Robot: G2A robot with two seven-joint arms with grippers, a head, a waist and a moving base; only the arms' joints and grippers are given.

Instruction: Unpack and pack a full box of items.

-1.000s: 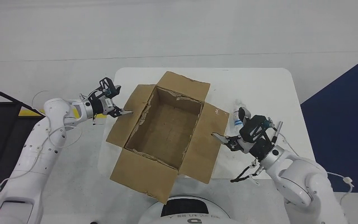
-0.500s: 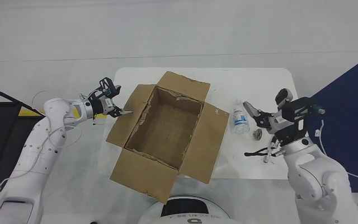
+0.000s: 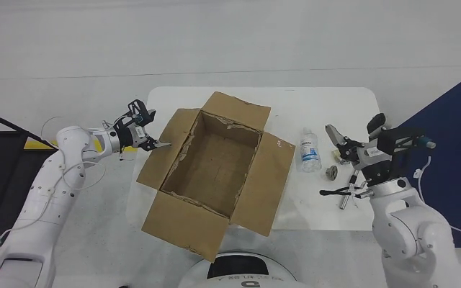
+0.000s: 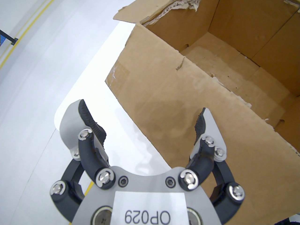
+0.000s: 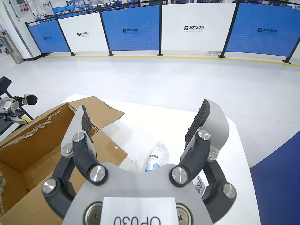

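An open cardboard box (image 3: 216, 169) with torn flaps stands on the white table (image 3: 324, 101); its inside (image 4: 222, 54) looks bare. My left gripper (image 3: 160, 144) (image 4: 142, 106) is open, just off the box's left flap, holding nothing. A clear water bottle (image 3: 309, 150) (image 5: 155, 156) lies to the right of the box (image 5: 35, 141). My right gripper (image 3: 353, 128) (image 5: 144, 105) is open and raised above the table's right side, over the bottle and small items, with nothing between its fingers.
Right of the bottle lie a small grey round part (image 3: 332, 172), a black tool (image 3: 335, 191) and a silver piece (image 3: 347, 201) (image 5: 200, 185). The box's flaps spread past the table's front edge. The left gripper (image 5: 14, 115) shows beyond the box.
My right arm has pulled back from the box's right flap to the table's right side and lifted, uncovering the small items. The left arm has stayed still.
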